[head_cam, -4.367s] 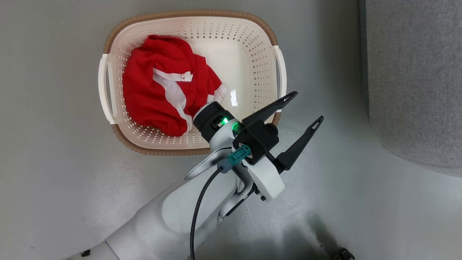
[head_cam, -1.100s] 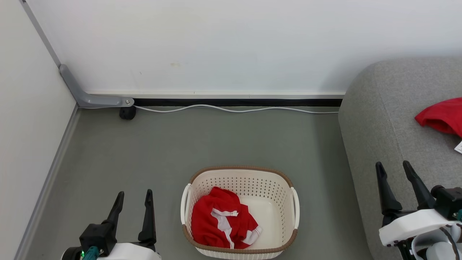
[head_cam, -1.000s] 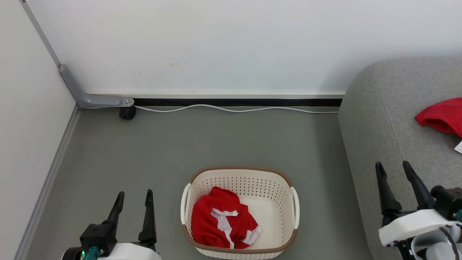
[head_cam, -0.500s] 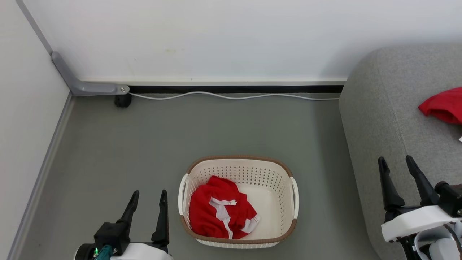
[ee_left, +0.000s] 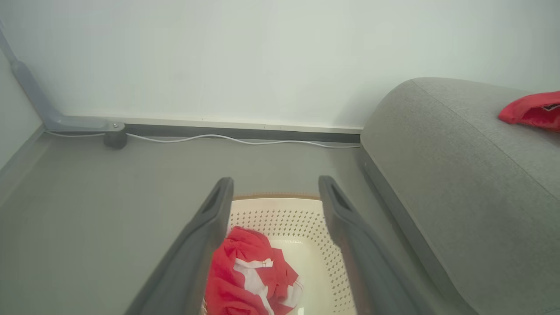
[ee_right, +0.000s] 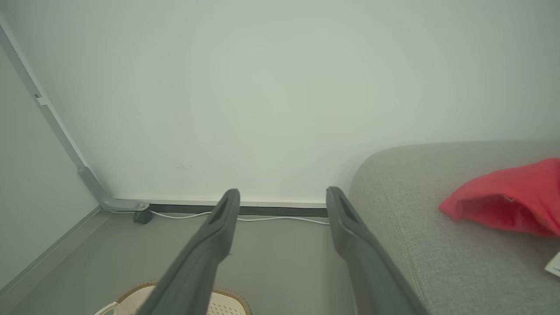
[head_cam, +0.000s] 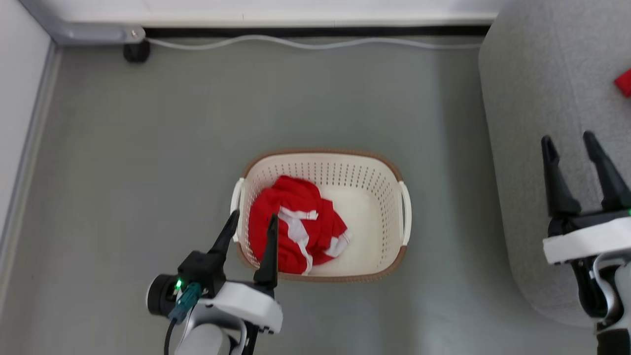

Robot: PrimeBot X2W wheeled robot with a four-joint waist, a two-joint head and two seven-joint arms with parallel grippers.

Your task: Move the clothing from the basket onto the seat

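A red garment with white trim (head_cam: pixel 296 231) (ee_left: pixel 249 280) lies bunched in the left half of the cream basket (head_cam: pixel 379 197) (ee_left: pixel 302 218) on the floor. Another red garment (ee_right: pixel 507 201) (ee_left: pixel 531 111) (head_cam: pixel 623 83) rests on the grey seat (head_cam: pixel 532 148) (ee_right: pixel 437 245) (ee_left: pixel 437 175) to the right. My left gripper (head_cam: pixel 252 219) (ee_left: pixel 275 183) is open and empty, its fingertips over the basket's near-left rim. My right gripper (head_cam: pixel 569 140) (ee_right: pixel 282 192) is open and empty, held above the seat's front edge.
A white cable (head_cam: pixel 305 43) runs along the foot of the back wall, with a small black wheel (head_cam: pixel 135 52) at the left corner. Grey floor surrounds the basket. A wall (head_cam: pixel 15 88) closes off the left side.
The head camera has tilted down, so the whole picture shifted. My left gripper has come up and to the right, from beside the basket to over its near-left rim. Both grippers stay open.
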